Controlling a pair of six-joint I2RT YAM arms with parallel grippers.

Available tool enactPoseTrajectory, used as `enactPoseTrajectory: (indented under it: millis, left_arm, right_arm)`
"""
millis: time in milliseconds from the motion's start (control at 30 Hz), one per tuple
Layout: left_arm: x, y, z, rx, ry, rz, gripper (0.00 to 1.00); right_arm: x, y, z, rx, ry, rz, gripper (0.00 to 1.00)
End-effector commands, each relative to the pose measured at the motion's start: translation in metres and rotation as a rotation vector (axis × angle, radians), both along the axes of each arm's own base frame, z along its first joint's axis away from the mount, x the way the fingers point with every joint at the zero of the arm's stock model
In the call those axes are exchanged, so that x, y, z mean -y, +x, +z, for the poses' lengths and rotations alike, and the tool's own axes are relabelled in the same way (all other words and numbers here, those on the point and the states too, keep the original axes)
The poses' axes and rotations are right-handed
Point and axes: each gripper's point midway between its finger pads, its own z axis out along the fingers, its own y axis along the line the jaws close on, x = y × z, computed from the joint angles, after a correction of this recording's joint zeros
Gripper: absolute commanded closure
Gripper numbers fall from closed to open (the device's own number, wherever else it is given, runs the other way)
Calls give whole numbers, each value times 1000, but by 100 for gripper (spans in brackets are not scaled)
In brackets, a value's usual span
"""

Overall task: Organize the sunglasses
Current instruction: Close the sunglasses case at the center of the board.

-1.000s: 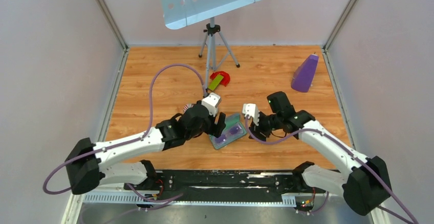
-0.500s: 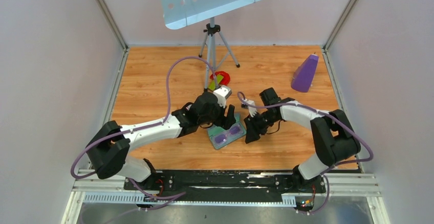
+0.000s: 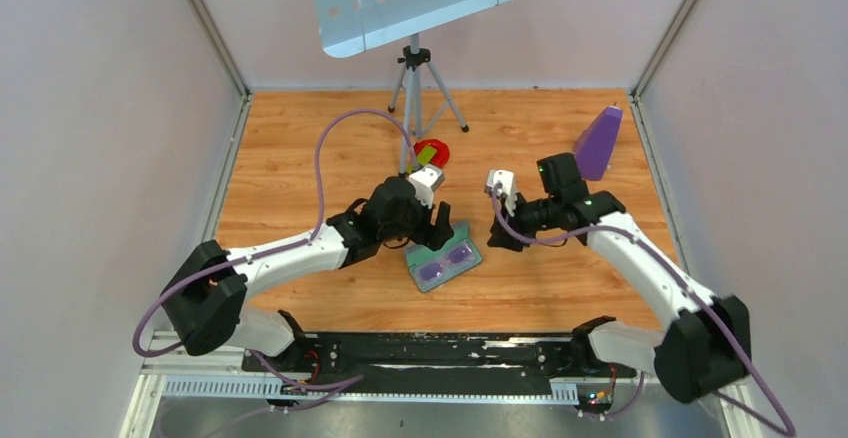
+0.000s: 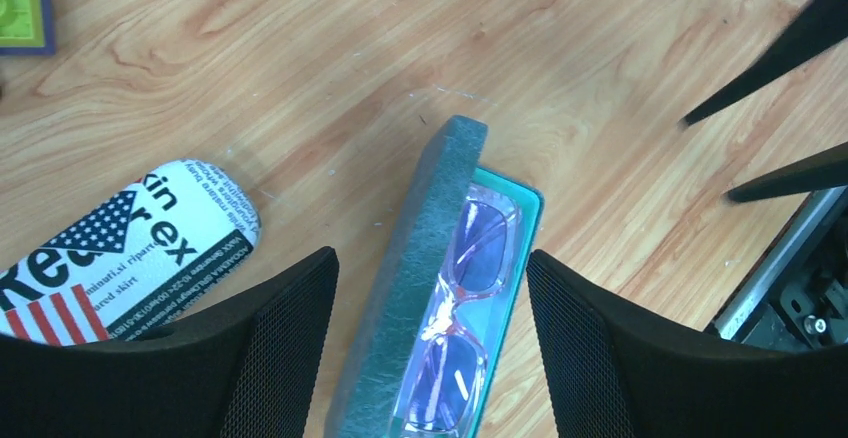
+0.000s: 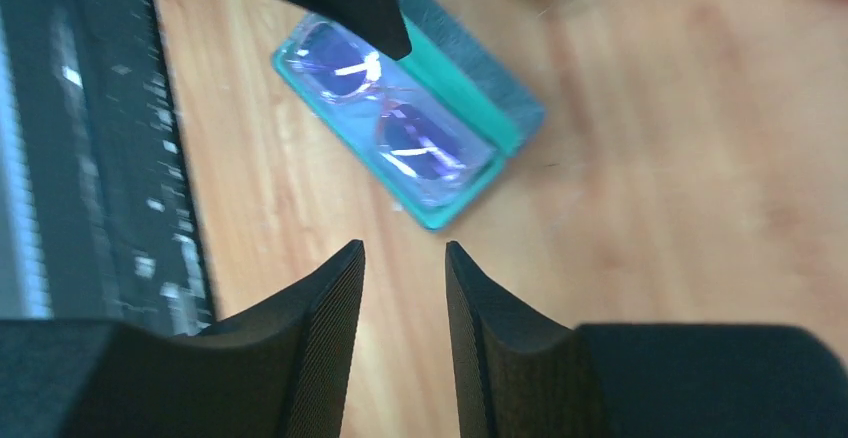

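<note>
The sunglasses (image 4: 468, 288), pale pink frame with violet lenses, lie folded in an open teal-lined case (image 3: 462, 267) whose grey lid (image 4: 420, 258) stands up along one side. My left gripper (image 4: 430, 348) hovers just above the case, open, one finger (image 4: 270, 348) on each side and nothing held. In the top view it (image 3: 440, 230) sits at the case's far-left edge. My right gripper (image 5: 405, 263) is clear of the case, to its right over bare wood (image 3: 500, 236). Its jaws stand a narrow gap apart with nothing between. The sunglasses (image 5: 385, 123) show beyond its fingertips.
A newspaper-print pouch (image 4: 120, 253) lies on the wood left of the case. A red piece with a green block (image 3: 430, 153) sits behind the left gripper. A tripod stand (image 3: 415, 88) is at the back centre, a purple metronome (image 3: 597, 143) at the back right.
The right arm has drawn back from the case upward and toward the rear, and its jaws have narrowed. The left gripper has stayed over the case, open.
</note>
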Motion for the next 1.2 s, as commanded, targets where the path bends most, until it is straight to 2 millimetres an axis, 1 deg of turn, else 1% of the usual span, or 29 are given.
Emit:
enactPoseTrajectory:
  millis: [0, 67, 100, 133, 167, 233, 300, 367, 433, 467, 500, 600, 767, 867, 1067, 1167]
  left_arm:
    - [-2, 2, 0, -22, -41, -18, 28]
    - [-1, -1, -6, -43, -52, -29, 28]
    - [0, -2, -9, -59, -65, -32, 29]
    - [-1, -3, -11, -73, -78, -28, 29]
    - [-1, -4, -13, -91, -96, -22, 30]
    - [-4, -4, -16, -109, -128, 0, 30]
    - [-7, -4, -15, -119, -146, 19, 30]
    - [-9, -3, -14, -119, -155, 29, 30]
    - [-11, -2, -11, -120, -168, 44, 30]
    - [-12, -2, -10, -121, -173, 50, 30]
    - [-12, -2, -9, -120, -178, 51, 30]
    - [-13, -1, -8, -121, -189, 61, 30]
    - [-9, -1, -10, -143, -220, 68, 30]
    - [-7, 0, -14, -170, -242, 85, 30]
    - [0, -3, -17, -210, -287, 77, 31]
    - [2, -5, -16, -218, -302, 62, 32]
  right_arm:
    - [25, 5, 21, 510, -101, 273, 57]
    - [22, -4, 21, 755, -97, 414, 49]
    - [19, -12, 17, 829, -94, 476, 43]
    - [16, -24, 9, 872, -93, 540, 42]
    - [11, -35, 2, 901, -95, 604, 43]
    - [2, -55, -17, 905, -113, 708, 52]
    - [-8, -68, -33, 889, -147, 787, 59]
    - [-21, -64, -39, 891, -160, 778, 62]
    - [-33, -57, -42, 890, -163, 767, 67]
    - [-38, -53, -49, 868, -175, 772, 70]
    - [-42, -48, -51, 859, -182, 768, 72]
    - [-53, -41, -56, 875, -168, 765, 73]
    - [-63, -39, -67, 890, -168, 794, 73]
    - [-70, -33, -68, 914, -168, 777, 74]
    - [-74, -27, -80, 892, -203, 794, 74]
    - [-76, -27, -84, 882, -203, 807, 74]
